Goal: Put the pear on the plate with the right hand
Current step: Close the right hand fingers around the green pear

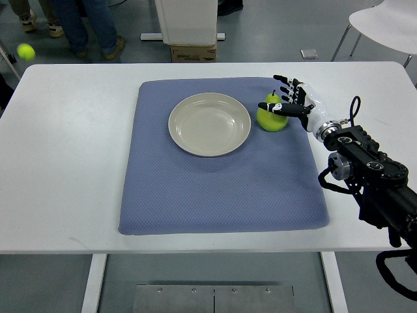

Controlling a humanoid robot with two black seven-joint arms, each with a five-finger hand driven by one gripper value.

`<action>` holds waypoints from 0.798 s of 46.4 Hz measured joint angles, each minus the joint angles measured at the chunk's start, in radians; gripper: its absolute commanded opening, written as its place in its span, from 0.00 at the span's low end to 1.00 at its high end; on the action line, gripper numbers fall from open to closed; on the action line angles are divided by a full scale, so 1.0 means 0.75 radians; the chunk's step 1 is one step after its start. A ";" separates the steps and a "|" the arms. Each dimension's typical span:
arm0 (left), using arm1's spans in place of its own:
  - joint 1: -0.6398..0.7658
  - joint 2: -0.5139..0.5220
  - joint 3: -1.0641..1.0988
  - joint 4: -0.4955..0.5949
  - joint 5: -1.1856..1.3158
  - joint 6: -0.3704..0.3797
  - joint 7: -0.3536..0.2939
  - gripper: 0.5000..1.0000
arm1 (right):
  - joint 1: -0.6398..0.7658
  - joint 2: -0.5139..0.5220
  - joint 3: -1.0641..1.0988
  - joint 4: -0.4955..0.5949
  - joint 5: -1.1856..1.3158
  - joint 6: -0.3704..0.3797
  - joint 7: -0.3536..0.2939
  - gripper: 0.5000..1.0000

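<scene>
Right of centre in the frame, the green pear [272, 117] sat upright on the blue mat [221, 189], just beside the right rim of the empty beige plate [209, 124] but not on it. It looked smooth, rounded and glossy, likely to slip or roll if pinched unevenly. The right hand [292, 102] reached in from the right edge with its fingers spread around the fruit, the thumb [273, 107] lying across its front; a firm grip was not yet evident. Doing this step well probably meant closing the fingers evenly around the widest part, then lifting clear of the rim before moving left. The left arm was out of view.
</scene>
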 measured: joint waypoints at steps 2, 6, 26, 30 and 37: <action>-0.001 0.000 0.000 0.000 0.000 0.000 0.000 1.00 | 0.003 0.000 0.000 -0.020 -0.009 0.000 0.012 0.99; -0.001 0.000 0.000 0.000 0.000 0.000 0.000 1.00 | 0.006 0.000 -0.001 -0.053 -0.019 0.000 0.028 0.99; 0.000 0.000 0.000 0.000 0.000 0.000 0.000 1.00 | 0.006 0.000 -0.059 -0.048 -0.025 0.000 0.058 0.99; 0.000 0.000 0.000 0.000 0.000 0.000 0.000 1.00 | 0.006 0.000 -0.079 -0.046 -0.025 0.003 0.069 0.98; 0.000 0.000 0.000 0.000 0.000 0.000 0.000 1.00 | 0.006 0.000 -0.090 -0.044 -0.020 0.023 0.082 0.98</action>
